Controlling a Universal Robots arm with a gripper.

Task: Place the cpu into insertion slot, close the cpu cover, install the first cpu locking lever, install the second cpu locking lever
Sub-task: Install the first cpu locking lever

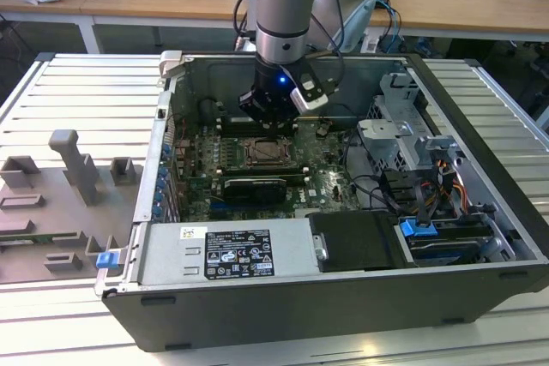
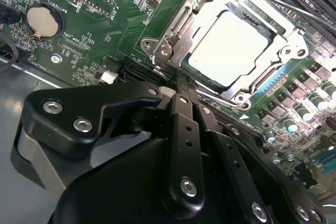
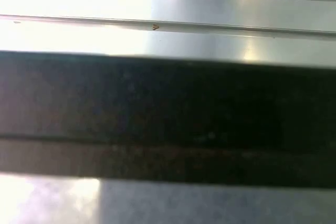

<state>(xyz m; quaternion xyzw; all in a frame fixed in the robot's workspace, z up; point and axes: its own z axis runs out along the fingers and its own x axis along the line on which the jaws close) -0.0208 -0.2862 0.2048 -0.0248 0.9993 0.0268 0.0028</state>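
Hand narrowed, fingers drawn together, nothing seen held; tips are set just beside the silver latch tab at the socket's edge. Cpu is seated in the insertion slot, mid-motherboard, with the cpu cover laid flat over it. Lever work is judged in hand: pressure is best kept on that tab alone, off the chip face.

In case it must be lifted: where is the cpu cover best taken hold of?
Probably by the curved tongue jutting from the cpu cover's edge nearest the gripper, approached from that side; the rest of the frame lies flat around the cpu, offering no lip.
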